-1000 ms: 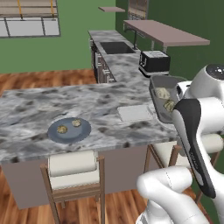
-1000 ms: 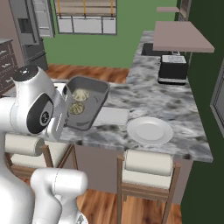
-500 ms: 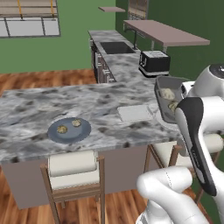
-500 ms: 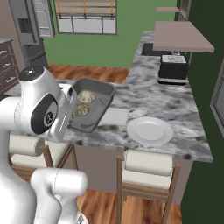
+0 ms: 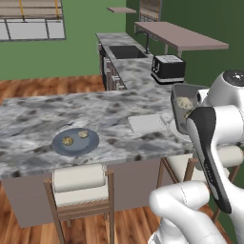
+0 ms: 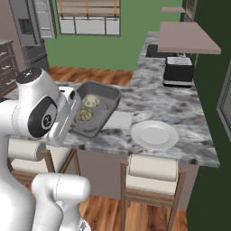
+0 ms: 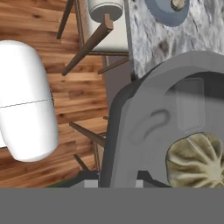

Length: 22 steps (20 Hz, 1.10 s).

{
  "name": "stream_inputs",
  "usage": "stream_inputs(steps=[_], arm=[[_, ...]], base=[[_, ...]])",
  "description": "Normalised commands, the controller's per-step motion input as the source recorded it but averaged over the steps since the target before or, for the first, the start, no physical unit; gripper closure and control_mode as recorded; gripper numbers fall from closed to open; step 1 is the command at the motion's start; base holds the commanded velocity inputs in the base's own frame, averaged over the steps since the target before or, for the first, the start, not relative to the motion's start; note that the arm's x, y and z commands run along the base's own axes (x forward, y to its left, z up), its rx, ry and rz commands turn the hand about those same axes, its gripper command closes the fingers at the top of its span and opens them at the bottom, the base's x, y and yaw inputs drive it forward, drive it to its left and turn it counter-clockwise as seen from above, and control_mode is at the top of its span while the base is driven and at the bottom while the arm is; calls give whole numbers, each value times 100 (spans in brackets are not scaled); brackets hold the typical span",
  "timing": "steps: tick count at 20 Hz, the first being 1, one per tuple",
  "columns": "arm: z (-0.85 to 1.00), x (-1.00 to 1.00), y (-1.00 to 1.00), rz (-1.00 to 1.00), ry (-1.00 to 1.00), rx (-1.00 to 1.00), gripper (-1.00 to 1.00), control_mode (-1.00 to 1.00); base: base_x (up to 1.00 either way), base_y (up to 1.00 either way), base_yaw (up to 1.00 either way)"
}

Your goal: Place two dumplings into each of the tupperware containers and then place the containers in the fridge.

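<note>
I see my gripper (image 7: 118,183) pinched tight on the smooth grey tupperware container's (image 6: 97,110) rim, lifted tilted above the speckled marble counter (image 6: 180,108), two pleated dumplings (image 6: 87,108) inside; green walls behind.

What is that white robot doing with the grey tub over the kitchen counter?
The robot arm is holding a tupperware container up in the air, tilted, above the marble counter, its fingers shut on the tub's rim. Two dumplings lie inside it. A thin white board sits flat on the counter, and two more dumplings wait on a blue-grey plate. A white plate sits near the counter's edge. The fridge stands across the room.
</note>
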Motion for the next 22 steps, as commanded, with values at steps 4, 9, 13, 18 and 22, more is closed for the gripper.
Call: stream_inputs(steps=[4, 9, 13, 18, 22], arm=[[0, 0, 0, 0, 0, 0, 100, -100], [0, 0, 0, 1, 0, 0, 100, -100], [0, 5, 1, 9, 1, -2, 100, -100], [0, 4, 7, 9, 0, -2, 100, -100], [0, 0, 3, 1, 0, 0, 100, 100]], base=[[0, 0, 0], [0, 0, 0], [0, 0, 0], [0, 0, 0], [-14, 16, 0]])
